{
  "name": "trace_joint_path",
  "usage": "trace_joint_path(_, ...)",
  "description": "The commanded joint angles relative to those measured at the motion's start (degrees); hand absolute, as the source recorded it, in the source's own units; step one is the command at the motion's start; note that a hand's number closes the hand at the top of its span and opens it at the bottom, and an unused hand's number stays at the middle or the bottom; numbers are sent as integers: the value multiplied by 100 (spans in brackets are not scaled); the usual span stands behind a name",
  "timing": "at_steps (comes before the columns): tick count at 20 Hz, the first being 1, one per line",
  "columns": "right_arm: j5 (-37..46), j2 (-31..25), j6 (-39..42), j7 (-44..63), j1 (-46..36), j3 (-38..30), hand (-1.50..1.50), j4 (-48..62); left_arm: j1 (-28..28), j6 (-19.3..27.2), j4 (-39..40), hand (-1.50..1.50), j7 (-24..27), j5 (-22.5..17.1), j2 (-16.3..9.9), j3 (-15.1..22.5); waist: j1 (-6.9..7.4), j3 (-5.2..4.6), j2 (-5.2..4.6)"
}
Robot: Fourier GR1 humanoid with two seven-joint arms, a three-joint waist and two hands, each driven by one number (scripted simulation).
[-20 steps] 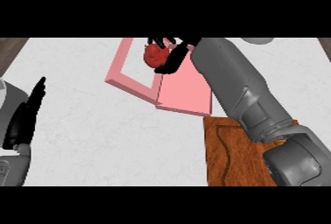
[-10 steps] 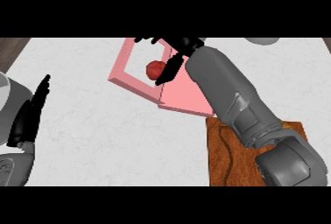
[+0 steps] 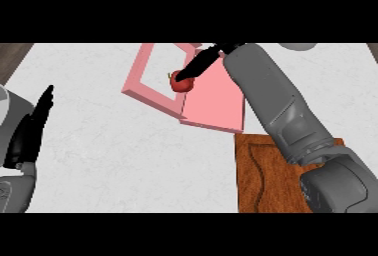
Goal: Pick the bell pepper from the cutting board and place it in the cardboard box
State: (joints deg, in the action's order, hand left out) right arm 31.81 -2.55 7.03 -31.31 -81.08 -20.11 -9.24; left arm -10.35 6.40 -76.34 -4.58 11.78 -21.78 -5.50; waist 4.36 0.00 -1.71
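**Red pepper lies at rim of pink box as right hand hangs above it**

A red bell pepper [image 3: 181,83] sits at the rim of the pink cardboard box [image 3: 151,96] near the far edge of the pale, marbled kitchen counter [image 3: 133,155], by the hinge side where the windowed lid, folded out to the left, meets the box's shallow tray on the right. A short green stem shows at the pepper's upper left. The robot's right hand [image 3: 198,64] reaches over the box from the right, its black fingers [image 3: 189,72] held straight and slanting down toward the pepper, their tips at or just above the fruit's top; they are released rather than wrapped round it, and whether they touch it cannot be told from the head view. The grey right forearm [image 3: 277,107] runs diagonally from the lower right corner across the tray. Beneath its lower part lies the brown wooden cutting board [image 3: 262,175], its far edge touching or just beside the pink tray's near edge. At the left edge of the view the left hand [image 3: 33,127] rests with fingers straight and pointing up, well apart from the box and holding nothing
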Motion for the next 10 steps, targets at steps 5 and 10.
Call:
trace_joint_path(5,-582,-907,954,-63,52,-594,-150,110,44,-3,-43,0,-34,35,120,77,39,4,-36)
trace_joint_path(10,-573,-1751,1369,-304,463,-630,-150,117,-4,-57,19,0,120,-44,-19,-89,66,7,-77)
